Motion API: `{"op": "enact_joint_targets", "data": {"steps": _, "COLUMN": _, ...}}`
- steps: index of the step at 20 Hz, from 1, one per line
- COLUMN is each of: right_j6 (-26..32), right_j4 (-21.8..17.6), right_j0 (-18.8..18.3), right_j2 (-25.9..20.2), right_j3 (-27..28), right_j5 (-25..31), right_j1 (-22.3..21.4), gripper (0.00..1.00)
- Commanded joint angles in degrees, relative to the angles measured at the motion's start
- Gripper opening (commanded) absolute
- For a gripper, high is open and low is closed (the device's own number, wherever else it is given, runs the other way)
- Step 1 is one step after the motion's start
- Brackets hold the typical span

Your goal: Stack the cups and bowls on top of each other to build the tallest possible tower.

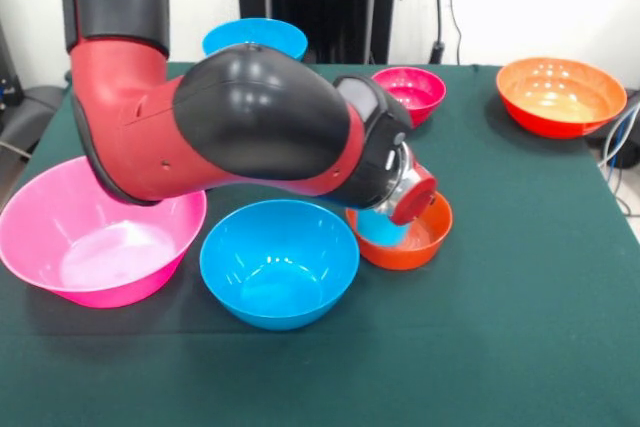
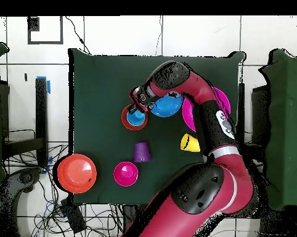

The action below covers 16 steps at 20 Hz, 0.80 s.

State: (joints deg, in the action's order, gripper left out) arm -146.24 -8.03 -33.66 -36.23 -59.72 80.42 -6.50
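The small orange-red bowl (image 1: 425,239) (image 2: 126,118) stands upright mid-table with the light blue cup (image 1: 380,230) (image 2: 137,119) inside it. My gripper (image 1: 393,209) (image 2: 137,109) is right over the cup, at its rim; the wrist hides its tips. The small magenta bowl (image 1: 410,92) (image 2: 126,173) stands alone on the cloth. The purple cup (image 2: 141,152) and the yellow cup (image 2: 188,143) lie on their sides, seen only from overhead. One blue bowl (image 1: 278,262) (image 2: 167,106) sits beside the orange-red bowl.
The big pink bowl (image 1: 100,237) (image 2: 189,114) lies partly under my arm. A second blue bowl (image 1: 255,37) stands at the table's far edge in the front view. The wide orange bowl (image 1: 560,95) (image 2: 77,173) sits at a corner. Cables hang past the table's edge.
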Motion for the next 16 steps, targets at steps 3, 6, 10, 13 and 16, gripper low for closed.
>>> {"op": "enact_joint_targets", "data": {"steps": 3, "right_j6": 15.31, "right_j4": -3.05, "right_j0": -1.8, "right_j2": 1.04, "right_j3": -5.24, "right_j5": 1.39, "right_j1": 0.93, "gripper": 0.0}}
{"op": "enact_joint_targets", "data": {"steps": 6, "right_j6": 9.35, "right_j4": 0.85, "right_j0": -3.71, "right_j2": 0.65, "right_j3": -16.95, "right_j5": 0.9, "right_j1": -2.88, "gripper": 0.0}}
{"op": "enact_joint_targets", "data": {"steps": 10, "right_j6": 7.86, "right_j4": 1.16, "right_j0": -4.4, "right_j2": 0.01, "right_j3": -21.49, "right_j5": -3.78, "right_j1": -3.51, "gripper": 0.0}}
{"op": "enact_joint_targets", "data": {"steps": 13, "right_j6": 7.91, "right_j4": 1.45, "right_j0": -4.4, "right_j2": -0.28, "right_j3": -21.54, "right_j5": -4.13, "right_j1": -2.49, "gripper": 0.0}}
{"op": "enact_joint_targets", "data": {"steps": 16, "right_j6": 8.84, "right_j4": 1.11, "right_j0": -3.85, "right_j2": -0.57, "right_j3": -19.46, "right_j5": -5.62, "right_j1": -0.19, "gripper": 0.0}}
